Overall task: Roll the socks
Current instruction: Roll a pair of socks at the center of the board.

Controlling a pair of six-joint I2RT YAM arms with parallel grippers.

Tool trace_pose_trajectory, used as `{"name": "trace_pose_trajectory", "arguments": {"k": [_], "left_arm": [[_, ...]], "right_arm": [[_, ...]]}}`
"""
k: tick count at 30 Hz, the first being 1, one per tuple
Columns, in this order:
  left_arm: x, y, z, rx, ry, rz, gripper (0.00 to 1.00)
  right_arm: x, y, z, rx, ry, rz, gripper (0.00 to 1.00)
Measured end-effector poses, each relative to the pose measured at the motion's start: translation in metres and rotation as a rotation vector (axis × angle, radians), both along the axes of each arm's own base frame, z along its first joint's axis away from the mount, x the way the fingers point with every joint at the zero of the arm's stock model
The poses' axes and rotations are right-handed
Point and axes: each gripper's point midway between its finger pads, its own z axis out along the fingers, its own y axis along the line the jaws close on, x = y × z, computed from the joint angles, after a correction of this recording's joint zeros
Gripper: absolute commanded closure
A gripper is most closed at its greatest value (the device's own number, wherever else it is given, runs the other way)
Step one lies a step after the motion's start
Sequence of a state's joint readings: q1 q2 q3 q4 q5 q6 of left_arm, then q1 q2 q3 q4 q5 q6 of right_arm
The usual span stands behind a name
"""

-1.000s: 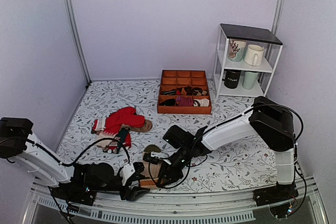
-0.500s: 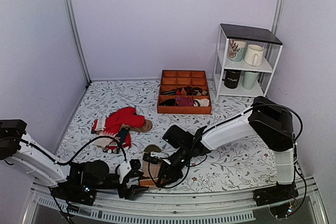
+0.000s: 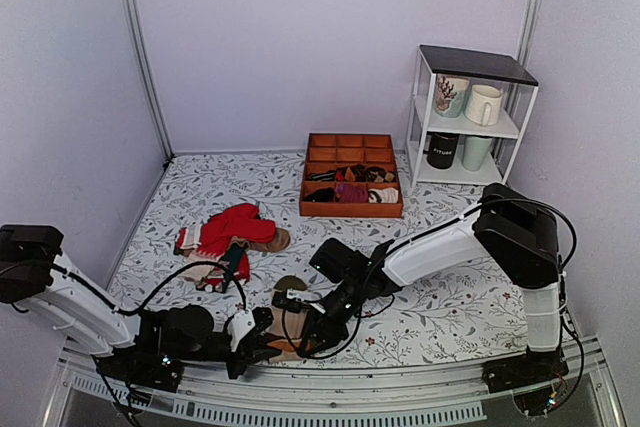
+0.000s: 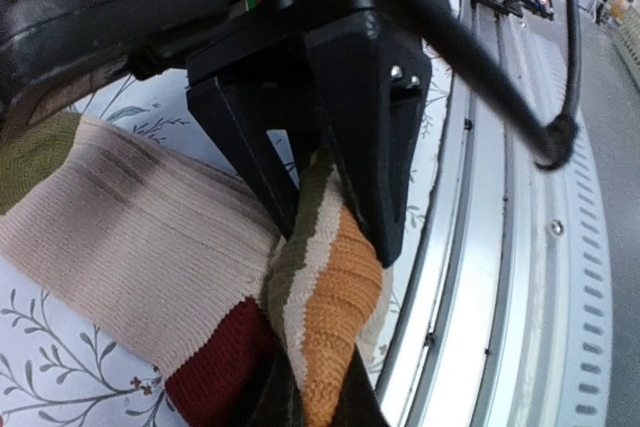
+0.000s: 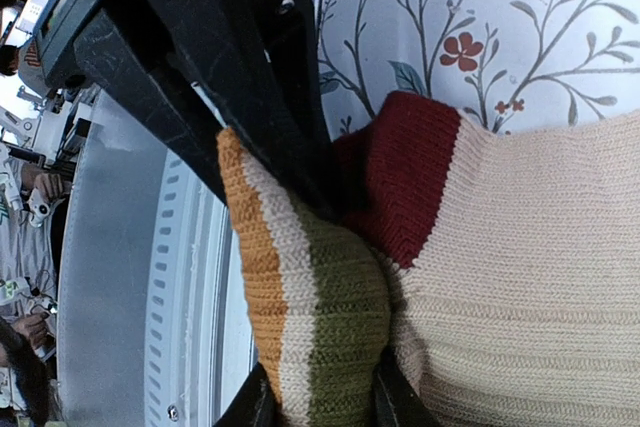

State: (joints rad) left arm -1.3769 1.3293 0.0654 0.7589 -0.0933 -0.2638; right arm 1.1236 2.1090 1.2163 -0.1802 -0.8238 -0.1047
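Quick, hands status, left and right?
Left hand: closed, pinching the striped fold of the long beige ribbed socks.
Right hand: closed on that same fold.

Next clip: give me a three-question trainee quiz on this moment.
1. True or false: the left pincer and right pincer are both clamped on the striped socks.
2. The striped socks lie: A in the orange tray, B at the table's near edge, C on the shelf.
3. Fill in: the sock pile beyond the arms is bright ___.
Key: 1 true; 2 B; 3 red.
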Motion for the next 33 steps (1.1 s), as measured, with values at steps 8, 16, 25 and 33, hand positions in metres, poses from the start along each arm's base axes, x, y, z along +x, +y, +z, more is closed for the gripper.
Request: {"name": "trace_pose_trajectory", "arguments": {"k": [8, 16, 25, 33], "left_arm": [[0.008, -0.001, -0.006, -0.012, 0.138, 0.079, 1.00], [0.008, 0.003, -0.008, -0.046, 0.331, 0.189, 1.00], [0.009, 0.013, -0.009, -0.039, 0.443, 0.259, 1.00], [0.009, 0.010, -0.012, -0.034, 0.463, 0.259, 1.00]], "right_arm": [[0.000, -0.002, 0.006, 0.008, -0.025, -0.013, 0.47], [0.016, -0.045, 0.018, 0.079, -0.362, -0.139, 0.29], [0.011, -0.024, 0.047, 0.307, -0.770, -0.062, 0.28], [0.007, 0.004, 0.057, 0.380, -0.870, -0.012, 0.29]]}}
